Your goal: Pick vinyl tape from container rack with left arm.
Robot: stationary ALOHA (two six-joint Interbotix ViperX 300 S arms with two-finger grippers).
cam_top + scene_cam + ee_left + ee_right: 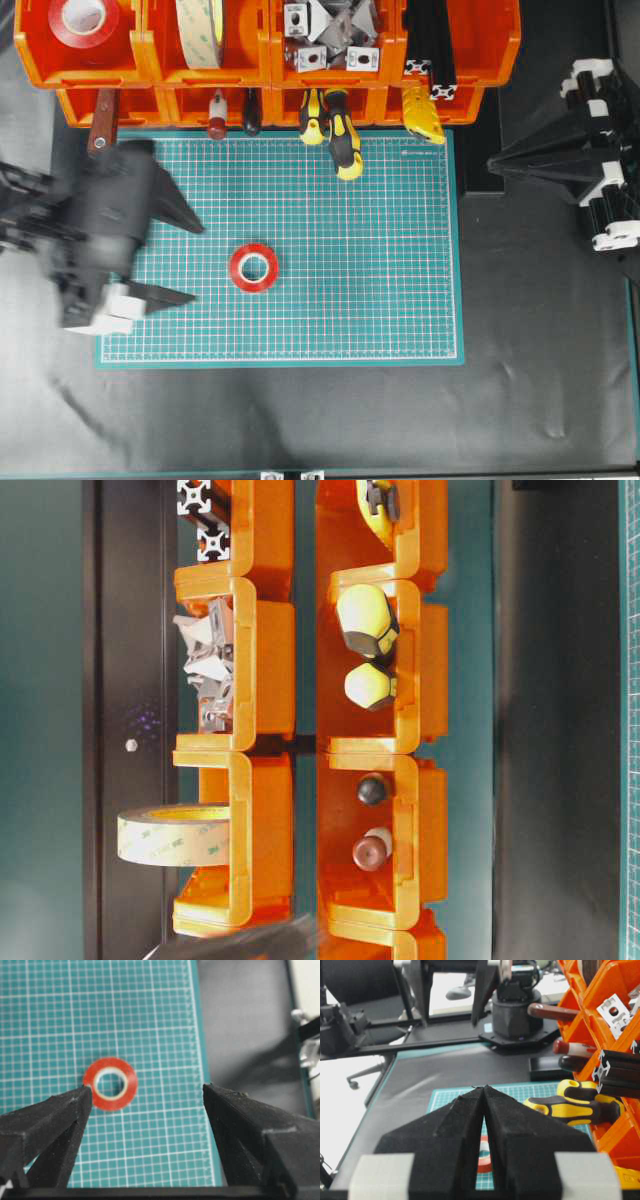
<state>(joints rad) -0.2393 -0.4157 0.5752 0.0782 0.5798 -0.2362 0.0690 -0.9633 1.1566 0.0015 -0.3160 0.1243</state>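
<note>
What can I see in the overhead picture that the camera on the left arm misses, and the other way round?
Only the overhead view shows the bright orange plastic storage rack, with a second red tape roll and a cream-yellow tape roll in its bins, and the right arm's tool, fingers together.

Only the left wrist view shows, close up, the small red tape roll's white inner core.

Both show that small glossy red tape roll lying flat on the green gridded cutting mat, and the left arm's tool open, holding nothing.

faint "3m" print on cream tape roll (172,837), nothing else legible
</note>
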